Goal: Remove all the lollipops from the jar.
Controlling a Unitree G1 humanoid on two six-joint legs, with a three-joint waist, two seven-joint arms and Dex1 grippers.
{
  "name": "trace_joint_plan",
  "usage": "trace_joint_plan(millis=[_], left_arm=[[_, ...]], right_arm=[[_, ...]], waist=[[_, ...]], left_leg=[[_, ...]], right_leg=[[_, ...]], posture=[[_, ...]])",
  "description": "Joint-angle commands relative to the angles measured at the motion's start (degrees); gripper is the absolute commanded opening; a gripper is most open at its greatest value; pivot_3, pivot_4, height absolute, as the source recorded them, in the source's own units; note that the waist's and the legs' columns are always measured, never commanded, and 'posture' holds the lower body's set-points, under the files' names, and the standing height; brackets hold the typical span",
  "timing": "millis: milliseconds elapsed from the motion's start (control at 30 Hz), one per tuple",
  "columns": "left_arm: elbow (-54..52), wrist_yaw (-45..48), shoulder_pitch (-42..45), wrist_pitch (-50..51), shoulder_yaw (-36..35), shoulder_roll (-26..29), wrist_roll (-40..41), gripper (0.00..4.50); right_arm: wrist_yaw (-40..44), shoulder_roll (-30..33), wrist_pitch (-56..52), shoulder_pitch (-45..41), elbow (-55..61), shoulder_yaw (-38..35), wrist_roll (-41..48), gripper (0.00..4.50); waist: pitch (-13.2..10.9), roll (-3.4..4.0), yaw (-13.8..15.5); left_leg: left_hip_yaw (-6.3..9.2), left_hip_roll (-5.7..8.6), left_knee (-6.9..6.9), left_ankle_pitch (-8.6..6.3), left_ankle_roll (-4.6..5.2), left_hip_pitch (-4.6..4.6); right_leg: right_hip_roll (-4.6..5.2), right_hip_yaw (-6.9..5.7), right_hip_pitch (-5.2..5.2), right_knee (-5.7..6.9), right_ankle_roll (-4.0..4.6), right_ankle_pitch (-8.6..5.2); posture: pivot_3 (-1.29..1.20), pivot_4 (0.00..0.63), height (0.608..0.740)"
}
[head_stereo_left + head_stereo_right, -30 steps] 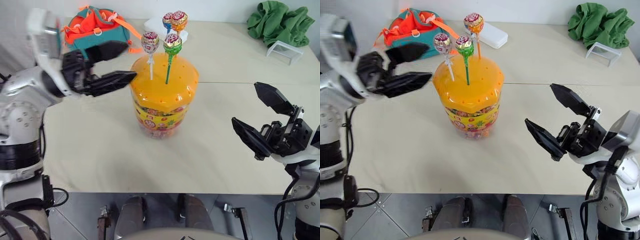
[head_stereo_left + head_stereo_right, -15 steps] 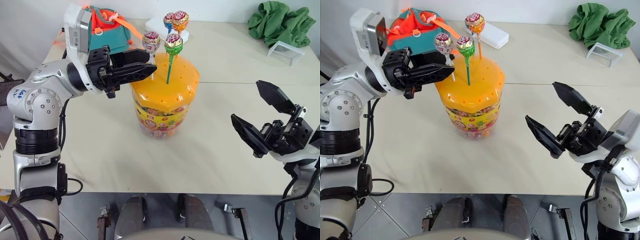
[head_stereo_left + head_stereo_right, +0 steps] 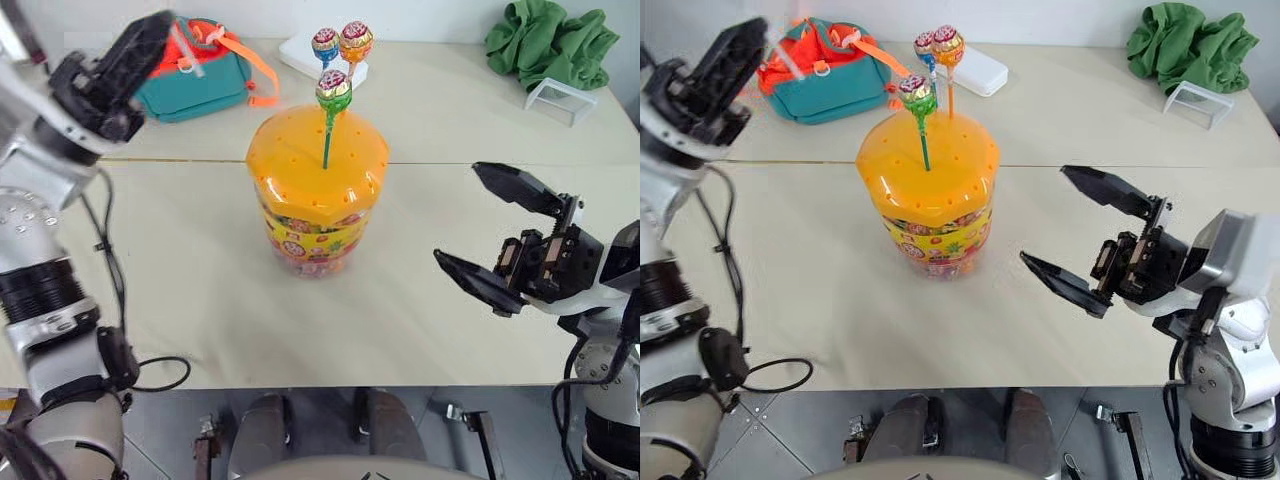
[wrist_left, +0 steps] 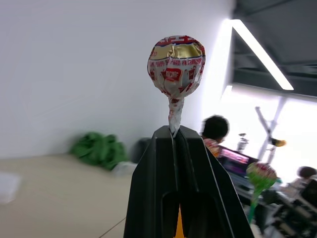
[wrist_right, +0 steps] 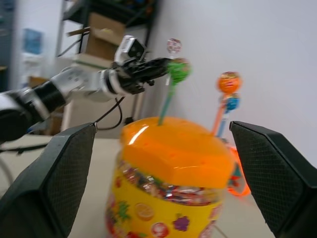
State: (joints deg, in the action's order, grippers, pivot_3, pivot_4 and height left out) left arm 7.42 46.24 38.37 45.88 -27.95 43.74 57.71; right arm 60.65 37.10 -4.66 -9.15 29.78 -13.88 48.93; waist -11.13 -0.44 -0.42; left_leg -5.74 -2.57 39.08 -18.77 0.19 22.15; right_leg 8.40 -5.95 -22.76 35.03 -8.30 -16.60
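Note:
The jar, clear with a domed orange lid, stands mid-table. Three lollipops rise from its lid: one on a green stick, one on a blue stick, one on an orange stick. My left gripper is raised up and to the left of the jar, over the bag, shut on the white stick of a fourth lollipop, which is clear of the lid. My right gripper hangs open to the right of the jar, facing it, with nothing between its fingers.
A teal and orange bag lies at the back left and a white flat box sits behind the jar. At the back right are a green cloth and a small clear holder. The beige table spreads around the jar.
My left gripper closed on the white-stick lollipop, pulled it out of the lid and swung away to the left with it. The right gripper edged slightly towards the jar.

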Motion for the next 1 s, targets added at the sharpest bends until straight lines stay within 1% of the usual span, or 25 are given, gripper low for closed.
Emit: trace_joint_plan(millis=[33, 67, 100, 133, 167, 200, 267, 333, 467, 600, 633, 667, 700, 767, 833, 867, 933, 967, 1000], left_arm=[[-1.67, 2.14, -14.86, 2.14, -1.66, 7.50, -6.78, 0.02], [-2.38, 2.17, -19.46, 2.83, -2.21, 8.82, -7.68, 0.02], [-3.69, 2.11, -26.51, 2.74, -2.35, 10.12, -10.44, 0.02], [-4.72, 2.08, -31.29, 2.65, -2.45, 10.90, -12.33, 0.02], [-6.93, 0.74, -37.18, 3.94, -3.18, 10.81, -13.69, 0.02], [-8.56, -0.34, -40.90, 4.74, -3.80, 10.57, -14.30, 0.02], [-11.52, -2.03, -45.93, 5.49, -4.48, 9.92, -15.11, 0.02], [-13.41, -2.68, -49.01, 4.15, -4.25, 9.43, -16.89, 0.02], [-14.74, -2.40, -49.74, 1.93, -3.67, 8.61, -18.51, 0.96], [-11.32, 2.67, -42.83, -4.99, -3.42, 11.23, -20.07, 2.14], [-9.71, 5.35, -41.03, -7.96, -3.86, 12.42, -20.61, 2.48], [-7.69, 9.55, -37.18, -10.01, -4.36, 14.33, -19.47, 2.74], [-6.09, 12.66, -34.34, -11.39, -4.61, 15.65, -18.63, 2.74], [-4.06, 19.51, -26.01, -11.64, -2.00, 17.60, -15.57, 2.74], [-1.65, 22.11, -16.12, -12.24, 2.54, 16.76, -15.31, 2.74], [0.23, 21.69, -9.48, -12.89, 4.68, 14.52, -15.42, 2.74], [4.68, 19.11, 4.04, -13.23, 9.23, 8.30, -16.44, 2.74], [6.41, 18.75, 9.25, -12.91, 12.02, 5.43, -17.60, 2.74], [7.70, 18.90, 12.33, -12.73, 13.83, 3.72, -18.68, 2.74]], right_arm=[[10.24, 5.52, -2.85, -2.20, -3.94, 1.13, 1.08, 4.50], [12.49, 6.74, -3.09, -2.72, -5.39, 1.52, 0.75, 4.50], [15.37, 8.29, -2.94, -3.34, -7.87, 2.08, -0.52, 4.50], [17.37, 9.27, -2.84, -3.75, -9.59, 2.41, -1.45, 4.50], [18.83, 9.92, -2.53, -4.25, -11.61, 2.52, -2.45, 4.50], [19.72, 10.21, -2.32, -4.65, -12.94, 2.57, -3.06, 4.50], [20.43, 10.03, -1.84, -5.26, -14.24, 2.28, -3.54, 4.50], [20.29, 9.59, -1.79, -5.65, -14.53, 1.92, -3.66, 4.50], [18.98, 8.77, -2.20, -5.22, -13.62, 0.81, -3.20, 4.50], [12.06, 5.32, -3.79, -3.13, -8.59, -2.91, 0.81, 4.50], [10.75, 4.89, -4.21, -2.52, -7.38, -3.43, 1.13, 4.50], [8.33, 4.18, -4.61, -1.82, -6.07, -4.64, 1.85, 4.50], [6.59, 3.74, -4.93, -1.32, -5.14, -5.51, 2.36, 4.50], [2.33, 2.92, -5.81, -0.34, -3.64, -8.02, 3.78, 4.50], [-1.14, 2.26, -6.34, 0.30, -2.63, -10.08, 4.61, 4.50], [-3.08, 1.97, -6.58, 0.52, -2.29, -11.26, 5.07, 4.50], [-7.47, 1.35, -7.30, 0.72, -2.11, -13.99, 6.56, 4.50], [-9.50, 1.09, -7.79, 0.89, -2.30, -15.36, 7.58, 4.50], [-10.80, 0.94, -8.20, 1.02, -2.37, -16.21, 8.29, 4.50]], waist=[[-0.01, 0.01, -0.51], [-0.04, -0.06, -0.44], [-0.05, -0.10, -0.23], [-0.05, -0.20, -0.09], [-0.05, -0.22, -0.05], [-0.04, -0.24, 0.06], [-0.03, -0.35, 1.00], [-0.02, -0.34, 1.50], [0.02, -0.27, 1.56], [0.03, -0.28, 1.92], [0.03, -0.28, 1.87], [0.03, -0.29, 1.88], [0.07, -0.37, 1.90], [0.09, -0.40, 1.97], [0.13, -0.43, 1.96], [0.14, -0.42, 2.15], [0.15, -0.43, 2.44], [0.16, -0.48, 2.75], [0.18, -0.53, 2.70]], left_leg=[[-0.04, 0.00, -0.05, -0.01, 0.01, -0.05], [-0.07, -0.01, -0.08, -0.02, 0.01, -0.04], [-0.07, -0.07, -0.04, -0.03, 0.00, 0.00], [-0.06, -0.08, -0.01, -0.03, -0.01, 0.01], [-0.07, -0.10, 0.02, -0.06, -0.04, 0.03], [-0.09, -0.10, 0.02, -0.10, -0.03, 0.03], [-0.09, -0.10, 0.04, -0.17, -0.02, 0.03], [-0.03, -0.12, 0.08, -0.16, -0.06, 0.04], [-0.10, -0.14, 0.08, -0.16, -0.11, -0.03], [-0.16, -0.14, 0.08, -0.14, -0.16, 0.00], [-0.16, -0.14, 0.08, -0.13, -0.17, 0.03], [-0.21, -0.14, 0.08, -0.14, -0.17, 0.03], [-0.23, -0.14, 0.08, -0.14, -0.17, 0.06], [-0.31, -0.13, 0.08, -0.14, -0.17, 0.15], [-0.42, -0.12, 0.09, -0.14, -0.16, 0.17], [-0.48, -0.10, 0.09, -0.16, -0.15, 0.14], [-0.50, -0.08, 0.12, -0.14, -0.14, 0.13], [-0.50, -0.07, 0.18, -0.13, -0.13, 0.12], [-0.48, -0.07, 0.27, -0.12, -0.12, 0.18]], right_leg=[[0.00, 0.01, -0.01, 0.00, 0.00, 0.00], [0.00, -0.03, -0.01, 0.00, 0.01, 0.00], [-0.01, -0.05, -0.03, -0.02, 0.03, -0.01], [-0.01, -0.06, -0.03, -0.02, 0.03, -0.02], [-0.01, -0.05, -0.03, -0.05, 0.03, -0.02], [0.02, -0.04, -0.04, -0.06, 0.04, -0.02], [0.07, -0.05, -0.04, -0.05, 0.04, -0.02], [0.09, -0.10, -0.03, -0.03, 0.10, -0.05], [0.10, -0.07, -0.05, -0.01, 0.18, -0.09], [0.09, -0.12, -0.10, 0.08, 0.21, -0.11], [0.09, -0.13, -0.13, 0.08, 0.22, -0.11], [0.09, -0.13, -0.15, 0.09, 0.22, -0.11], [0.08, -0.13, -0.21, 0.11, 0.22, -0.11], [0.09, -0.15, -0.39, 0.21, 0.23, -0.10], [0.10, -0.15, -0.49, 0.29, 0.22, -0.10], [0.13, -0.15, -0.49, 0.35, 0.22, -0.10], [0.13, -0.15, -0.51, 0.42, 0.21, -0.09], [0.13, -0.15, -0.50, 0.51, 0.20, -0.09], [0.11, -0.17, -0.50, 0.51, 0.19, -0.09]], posture=[[0.00, 0.150, 0.740], [0.00, 0.150, 0.740], [0.00, 0.150, 0.740], [0.00, 0.150, 0.740], [0.00, 0.150, 0.740], [0.00, 0.150, 0.740], [0.00, 0.150, 0.740], [0.00, 0.150, 0.740], [0.00, 0.150, 0.740], [0.00, 0.150, 0.740], [0.00, 0.150, 0.740], [0.00, 0.150, 0.740], [0.00, 0.150, 0.740], [0.00, 0.150, 0.740], [0.00, 0.150, 0.740], [0.00, 0.150, 0.740], [0.00, 0.150, 0.740], [0.00, 0.150, 0.740], [0.00, 0.150, 0.740]])
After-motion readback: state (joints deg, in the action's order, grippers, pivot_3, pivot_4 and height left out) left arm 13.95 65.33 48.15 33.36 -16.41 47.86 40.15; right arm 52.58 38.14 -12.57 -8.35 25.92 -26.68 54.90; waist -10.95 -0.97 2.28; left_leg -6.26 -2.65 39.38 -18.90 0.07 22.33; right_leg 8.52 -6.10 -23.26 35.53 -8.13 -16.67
